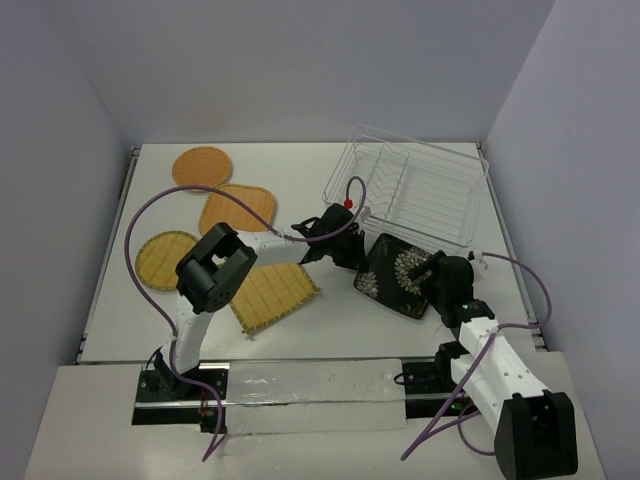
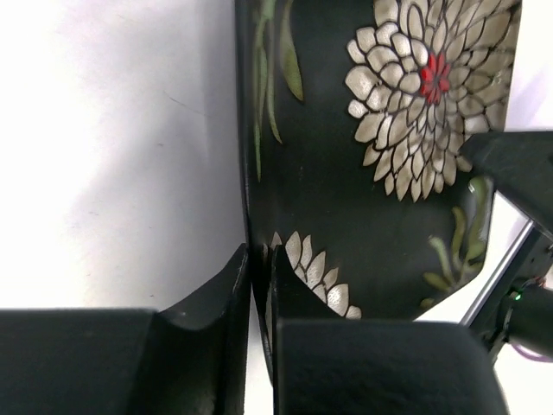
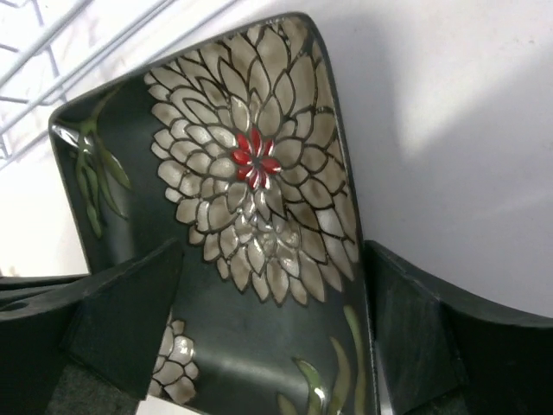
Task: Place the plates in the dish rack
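The black square plate with white-red flowers sits tilted just in front of the dish rack. My left gripper is shut on its left rim; in the left wrist view both fingers pinch the edge of the plate. My right gripper is at the plate's right edge. In the right wrist view it stands wide open, one finger over the plate's face, the other beyond its rim. The other plates lie flat at the left: orange round, orange rounded square, yellow round and yellow woven-look square.
The rack stands at the back right near the right wall; its wires show in the right wrist view. The left arm reaches across the yellow woven-look plate. White walls enclose the table on three sides.
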Action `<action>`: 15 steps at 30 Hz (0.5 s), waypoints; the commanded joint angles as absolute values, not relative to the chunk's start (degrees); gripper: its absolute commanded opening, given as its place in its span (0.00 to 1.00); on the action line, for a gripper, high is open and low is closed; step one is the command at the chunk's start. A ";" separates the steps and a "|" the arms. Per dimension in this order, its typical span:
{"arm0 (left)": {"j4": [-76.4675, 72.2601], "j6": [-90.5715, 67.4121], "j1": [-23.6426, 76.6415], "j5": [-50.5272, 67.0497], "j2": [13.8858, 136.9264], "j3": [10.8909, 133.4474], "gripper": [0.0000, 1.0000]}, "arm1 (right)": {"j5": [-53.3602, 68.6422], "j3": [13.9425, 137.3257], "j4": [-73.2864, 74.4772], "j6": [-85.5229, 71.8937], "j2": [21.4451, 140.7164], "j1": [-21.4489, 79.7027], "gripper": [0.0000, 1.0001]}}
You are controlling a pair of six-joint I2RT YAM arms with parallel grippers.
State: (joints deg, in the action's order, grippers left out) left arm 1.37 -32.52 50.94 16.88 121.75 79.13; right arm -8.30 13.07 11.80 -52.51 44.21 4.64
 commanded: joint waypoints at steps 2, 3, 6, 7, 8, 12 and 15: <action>3.84 -29.88 51.31 13.40 123.44 78.87 0.00 | 1.08 10.95 7.42 -48.70 40.33 4.22 0.85; 4.09 -29.93 51.24 13.52 123.57 78.57 0.00 | 2.42 10.80 6.77 -48.45 37.87 4.20 0.85; 4.22 -30.33 51.33 13.44 123.22 76.72 0.00 | 5.36 10.81 6.14 -48.51 32.07 4.04 0.84; 4.15 -30.54 51.33 13.30 122.87 76.02 0.00 | 5.72 10.74 5.65 -48.44 31.01 4.04 0.84; 4.06 -30.65 51.26 13.41 122.58 75.85 0.00 | 6.20 10.59 5.27 -48.43 29.96 4.11 0.83; 4.51 -30.61 51.33 13.25 121.87 74.43 0.00 | 8.43 10.01 3.94 -48.43 24.30 4.04 0.77; 4.55 -30.24 51.24 14.38 121.89 74.26 0.00 | 8.40 9.58 2.59 -47.79 21.97 4.04 0.76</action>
State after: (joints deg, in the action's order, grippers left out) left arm -0.19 -34.43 49.77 15.81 120.96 76.49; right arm 1.00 8.71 13.12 -47.57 25.67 3.42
